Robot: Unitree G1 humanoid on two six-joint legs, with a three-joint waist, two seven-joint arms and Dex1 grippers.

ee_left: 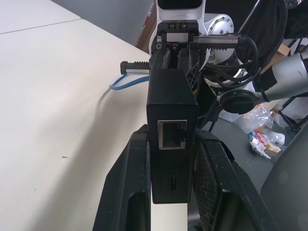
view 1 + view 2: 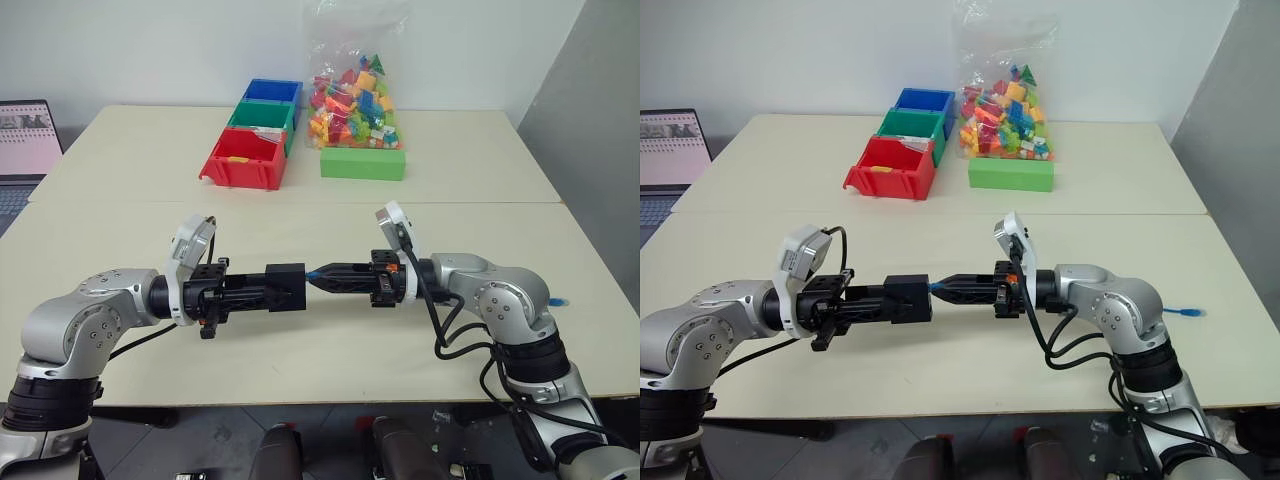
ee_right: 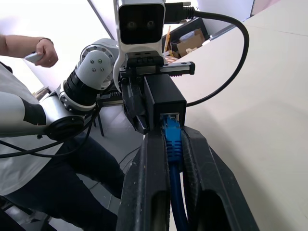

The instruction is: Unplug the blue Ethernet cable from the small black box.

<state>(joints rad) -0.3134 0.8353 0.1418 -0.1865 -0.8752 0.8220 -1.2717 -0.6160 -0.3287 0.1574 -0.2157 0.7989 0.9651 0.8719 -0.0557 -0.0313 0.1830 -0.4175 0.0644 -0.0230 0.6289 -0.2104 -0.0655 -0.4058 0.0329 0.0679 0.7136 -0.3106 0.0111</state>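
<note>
Above the table, left gripper (image 2: 262, 288) clamps the small black box (image 2: 286, 287); right gripper (image 2: 322, 277) pinches the blue Ethernet cable (image 3: 172, 144) at its plug (still seated), cable axis running straight rightward away from the box.

This looks like a robot test room or lab. Two plain pale counters (image 2: 120, 230) stand pushed together by a bare white wall (image 2: 150, 45). On them sit red, green and blue sorting bins (image 2: 255, 140), a clear bag of bright toy blocks (image 2: 355, 95) and a green block (image 2: 363, 163). A laptop (image 2: 25, 150) stands open at the side. A person (image 3: 29, 53) stands near, holding a small thing in one hand.
</note>
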